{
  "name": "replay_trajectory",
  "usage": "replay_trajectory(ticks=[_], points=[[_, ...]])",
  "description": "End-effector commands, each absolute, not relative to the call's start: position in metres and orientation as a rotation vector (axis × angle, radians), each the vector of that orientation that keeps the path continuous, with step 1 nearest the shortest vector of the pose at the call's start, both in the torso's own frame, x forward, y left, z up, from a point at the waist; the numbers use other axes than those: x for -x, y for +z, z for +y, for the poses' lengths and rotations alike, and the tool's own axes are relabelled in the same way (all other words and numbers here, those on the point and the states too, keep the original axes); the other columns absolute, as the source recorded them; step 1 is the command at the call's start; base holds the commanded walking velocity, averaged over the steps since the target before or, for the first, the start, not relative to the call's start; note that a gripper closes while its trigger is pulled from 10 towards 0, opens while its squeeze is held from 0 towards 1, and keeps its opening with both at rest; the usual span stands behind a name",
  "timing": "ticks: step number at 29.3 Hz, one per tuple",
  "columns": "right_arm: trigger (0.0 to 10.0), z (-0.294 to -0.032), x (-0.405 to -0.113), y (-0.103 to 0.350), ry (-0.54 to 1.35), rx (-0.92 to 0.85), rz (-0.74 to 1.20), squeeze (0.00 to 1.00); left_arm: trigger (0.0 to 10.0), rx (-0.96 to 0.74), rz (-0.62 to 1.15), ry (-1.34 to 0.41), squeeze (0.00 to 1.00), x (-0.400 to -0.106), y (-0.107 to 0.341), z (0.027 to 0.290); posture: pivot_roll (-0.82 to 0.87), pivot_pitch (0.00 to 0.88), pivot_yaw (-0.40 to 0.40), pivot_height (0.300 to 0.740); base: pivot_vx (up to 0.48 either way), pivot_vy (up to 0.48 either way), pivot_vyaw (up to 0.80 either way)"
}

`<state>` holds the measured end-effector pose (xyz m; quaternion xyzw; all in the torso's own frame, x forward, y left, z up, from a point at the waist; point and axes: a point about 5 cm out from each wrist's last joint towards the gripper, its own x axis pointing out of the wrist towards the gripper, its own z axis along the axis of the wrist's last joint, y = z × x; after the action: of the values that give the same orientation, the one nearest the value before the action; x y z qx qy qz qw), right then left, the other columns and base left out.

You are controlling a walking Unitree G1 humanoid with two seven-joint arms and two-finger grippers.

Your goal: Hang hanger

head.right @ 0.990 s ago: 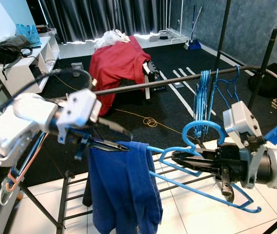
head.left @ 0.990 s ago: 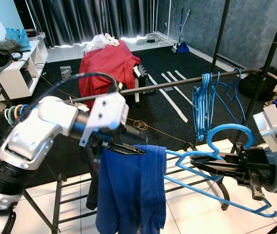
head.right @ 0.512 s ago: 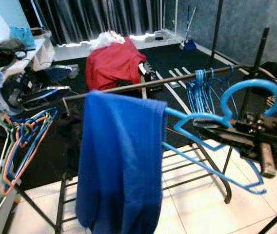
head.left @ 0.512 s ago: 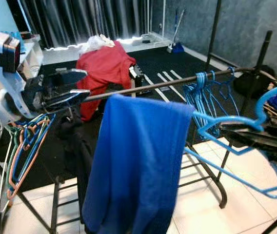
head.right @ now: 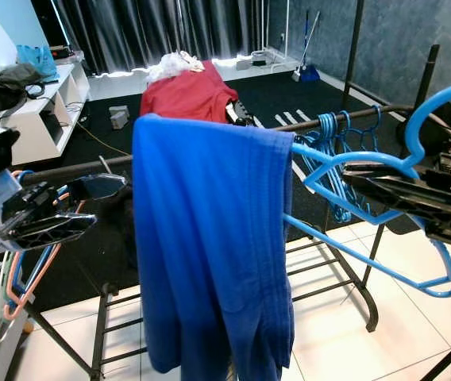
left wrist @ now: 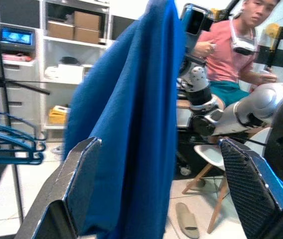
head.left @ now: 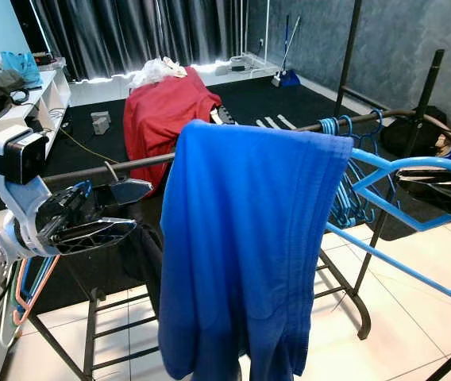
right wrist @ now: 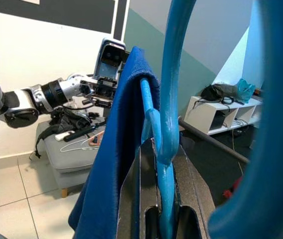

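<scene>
My right gripper (head.right: 368,184) holds the blue hanger (head.right: 384,171) in the air, its two black fingers pinched on the wire just below the hook, as the right wrist view shows closely. A blue garment (head.left: 249,238) is draped over the hanger's left end and hangs down in front of me. My left gripper (head.left: 102,226) sits off to my left with its fingers spread and nothing between them, clear of the cloth. Beyond both, the dark clothes rail (head.left: 138,163) runs across the scene, with a bunch of empty blue hangers (head.left: 341,171) on its right part. Farther back, a red cloth (head.left: 162,107) covers some furniture. I judge the load is ready, but the hook is not yet over the rail: the hanging itself remains.
</scene>
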<state>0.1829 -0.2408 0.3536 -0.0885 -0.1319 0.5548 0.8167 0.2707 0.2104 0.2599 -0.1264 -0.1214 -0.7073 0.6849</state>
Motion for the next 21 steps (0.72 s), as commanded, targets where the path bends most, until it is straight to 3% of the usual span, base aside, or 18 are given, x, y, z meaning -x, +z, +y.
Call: replay_trajectory(ticks=[1,4,8,10,12,13,14,21], points=[[0.0,-0.238,-0.179,0.359,1.2,0.201,-0.305,0.0,10.0,0.304,-0.271,-1.605,0.0,-0.268,0.257,0.208,-0.17,0.0,0.051,0.74,0.0,0.0,0.0],[0.0,-0.235,-0.18,0.358,1.206,0.19,-0.305,0.0,10.0,0.235,-0.247,-1.606,0.0,-0.269,0.252,0.181,-0.18,0.0,0.049,0.74,0.0,0.0,0.0],[0.0,-0.234,-0.181,0.358,1.211,0.182,-0.307,0.0,10.0,0.173,-0.245,-1.583,0.0,-0.271,0.25,0.167,-0.18,0.0,0.049,0.74,0.0,0.0,0.0],[0.0,-0.232,-0.182,0.357,1.217,0.172,-0.31,0.0,10.0,0.065,-0.233,-1.543,0.0,-0.275,0.248,0.142,-0.18,0.0,0.048,0.74,0.0,0.0,0.0],[0.0,-0.232,-0.183,0.357,1.219,0.17,-0.31,0.0,10.0,0.043,-0.227,-1.538,0.0,-0.275,0.248,0.137,-0.18,0.0,0.048,0.74,0.0,0.0,0.0],[0.0,-0.231,-0.183,0.358,1.219,0.169,-0.31,0.0,2.5,0.028,-0.217,-1.54,0.0,-0.273,0.248,0.134,-0.18,0.0,0.049,0.74,0.0,0.0,0.0],[0.0,-0.232,-0.182,0.358,1.218,0.169,-0.31,0.0,0.0,0.007,-0.201,-1.552,0.0,-0.27,0.248,0.135,-0.17,0.0,0.05,0.74,0.0,0.0,0.0],[0.0,-0.232,-0.183,0.359,1.207,0.163,-0.313,0.0,0.0,-0.016,-0.181,-1.538,0.0,-0.269,0.249,0.14,-0.17,0.0,0.054,0.74,0.0,0.0,0.0]])
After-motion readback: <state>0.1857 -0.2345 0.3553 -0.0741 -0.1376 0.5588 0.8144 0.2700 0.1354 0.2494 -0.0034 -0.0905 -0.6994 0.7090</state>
